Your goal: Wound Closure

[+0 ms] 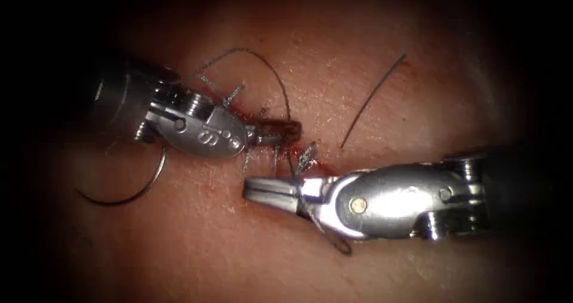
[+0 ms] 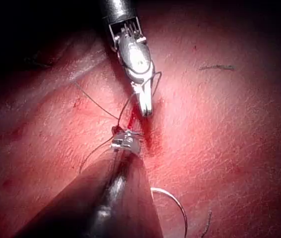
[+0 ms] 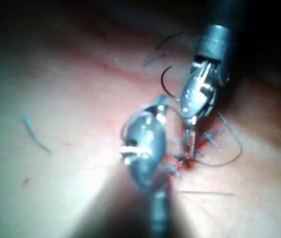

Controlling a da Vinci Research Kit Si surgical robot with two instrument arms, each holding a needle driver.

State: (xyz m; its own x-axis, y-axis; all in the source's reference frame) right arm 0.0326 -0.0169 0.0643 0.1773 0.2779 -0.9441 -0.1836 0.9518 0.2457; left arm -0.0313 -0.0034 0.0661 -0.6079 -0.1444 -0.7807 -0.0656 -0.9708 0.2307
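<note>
We find several stitches with cut ends already along the cut (image 1: 280, 137), the needle (image 1: 128, 186) lying free on the tissue (image 1: 382, 82) at left, the left tool (image 1: 271, 137) at the cut, fingers' state undeterminable, and the right tool (image 1: 265, 189) closed, thread (image 1: 268, 70) crossing it.

Curved needle (image 1: 128, 189) loose on tissue (image 1: 197, 243), left of cut (image 1: 280, 133)

Surgical training bench setting: spot-lit tissue (image 1: 370, 82) bearing a sutured cut (image 1: 280, 142), loose thread (image 1: 268, 70) and a curved needle (image 1: 128, 195).
</note>
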